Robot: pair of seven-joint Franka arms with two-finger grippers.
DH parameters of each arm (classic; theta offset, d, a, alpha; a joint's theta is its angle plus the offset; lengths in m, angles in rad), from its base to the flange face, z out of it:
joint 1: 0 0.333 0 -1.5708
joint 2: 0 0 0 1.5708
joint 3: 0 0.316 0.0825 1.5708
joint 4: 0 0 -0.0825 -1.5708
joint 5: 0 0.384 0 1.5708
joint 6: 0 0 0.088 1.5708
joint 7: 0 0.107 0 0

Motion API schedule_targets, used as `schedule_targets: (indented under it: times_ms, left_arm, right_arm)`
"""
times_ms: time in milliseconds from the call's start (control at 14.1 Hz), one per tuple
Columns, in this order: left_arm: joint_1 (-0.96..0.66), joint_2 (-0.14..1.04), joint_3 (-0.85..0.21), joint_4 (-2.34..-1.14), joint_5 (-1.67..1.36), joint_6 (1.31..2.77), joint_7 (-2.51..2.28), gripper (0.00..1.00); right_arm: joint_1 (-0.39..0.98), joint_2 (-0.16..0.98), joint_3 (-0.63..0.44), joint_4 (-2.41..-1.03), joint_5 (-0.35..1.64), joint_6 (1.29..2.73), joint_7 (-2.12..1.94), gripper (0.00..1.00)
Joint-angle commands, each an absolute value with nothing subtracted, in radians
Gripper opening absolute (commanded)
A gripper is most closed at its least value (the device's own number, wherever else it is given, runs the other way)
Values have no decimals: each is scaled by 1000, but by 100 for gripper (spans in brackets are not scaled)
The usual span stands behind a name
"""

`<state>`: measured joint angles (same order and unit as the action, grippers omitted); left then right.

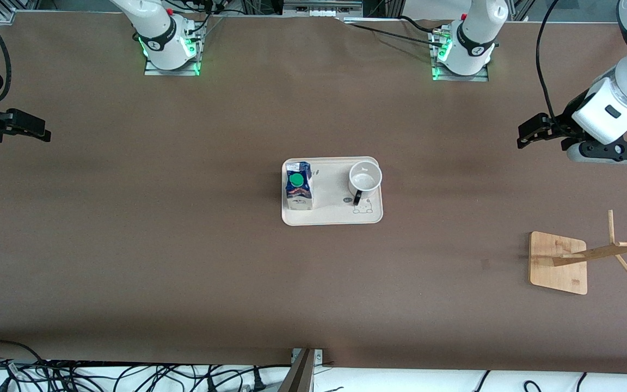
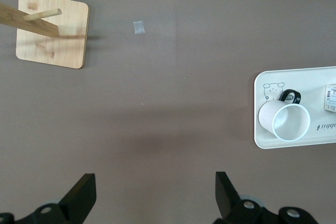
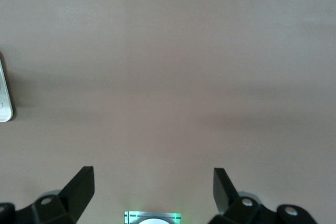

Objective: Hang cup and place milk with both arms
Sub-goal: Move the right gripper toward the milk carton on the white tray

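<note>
Cup sits upright on the white tray mid-table, at the tray's end toward the left arm, mouth up, black handle pointing toward the front camera. Ceramic, so rigid but chippable and probably slick; likely best pinched across the rim wall, leaving the handle free for a peg. Milk stands on the same tray at the end toward the right arm, green cap on top. Carton walls look soft, would dent if squeezed hard; grab the flat sides low, below the gable. Fill level can't be judged, so weight unknown. Wooden rack stands toward the left arm's end of the table, nearer the front camera than the tray, pegs angled off its post. Left gripper hangs over bare table at the left arm's end, fingers spread, nothing in them. Right gripper over bare table at the right arm's end, also spread and empty. Neither task thing touched yet.
</note>
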<state>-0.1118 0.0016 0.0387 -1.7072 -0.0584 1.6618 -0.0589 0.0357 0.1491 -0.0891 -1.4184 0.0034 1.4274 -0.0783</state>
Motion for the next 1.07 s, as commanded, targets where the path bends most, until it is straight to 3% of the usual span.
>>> schedule_targets:
  times_ms: [0,640,995]
  left_arm:
    - [-106,-15,35,-1715,-51,1657,-43,100]
    - [-104,-17,37,-1715,-51,1657,-43,100]
    - [-103,-15,37,-1715,-51,1657,-43,100]
  right_arm:
    - [26,166,-89,-1391,20,1417,-87,100]
    - [46,175,-77,-1400,23,1414,-87,100]
    - [213,251,-77,-1397,114,1492,-66,100]
